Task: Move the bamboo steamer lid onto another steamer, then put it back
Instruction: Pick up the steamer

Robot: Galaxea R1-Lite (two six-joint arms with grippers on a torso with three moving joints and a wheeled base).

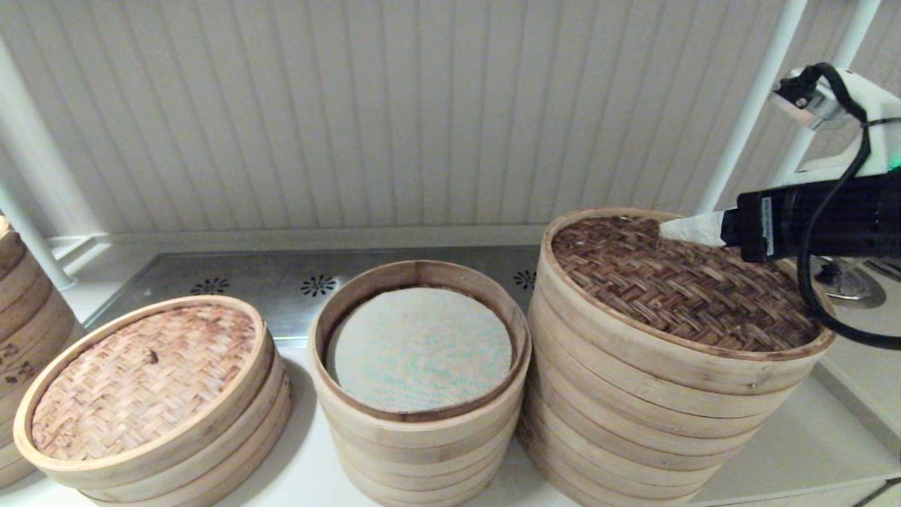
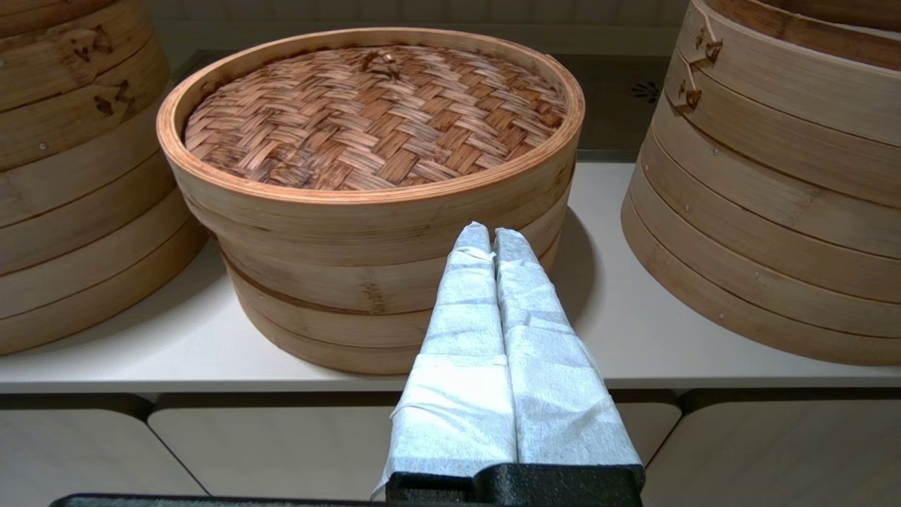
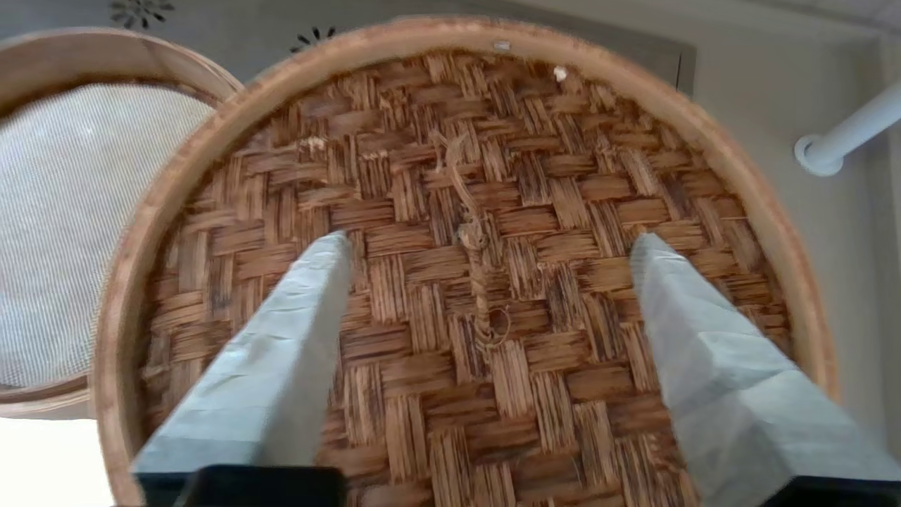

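The bamboo steamer lid [image 1: 676, 289], dark brown herringbone weave in a pale hoop, lies on top of the widest, tallest steamer stack [image 1: 633, 401] at the right; that stack's liner is hidden under it. My right gripper [image 1: 669, 229] hovers over the lid's far side, open. In the right wrist view its paper-wrapped fingers [image 3: 295, 331] spread wide above the lid's weave [image 3: 493, 408], with a thin twine knot between them and nothing held. My left gripper [image 2: 490, 236] is shut and empty, low in front of the counter edge, pointing at the leftmost low steamer.
The narrower middle stack [image 1: 422, 436] stands uncovered, showing a pale bluish liner [image 1: 419, 348]. Left of it sits a low steamer with a pinkish-tan woven lid [image 1: 141, 380] [image 2: 373, 113]. Another stack [image 1: 21, 317] is at the far left. White poles [image 1: 753, 98] rise behind the right stack.
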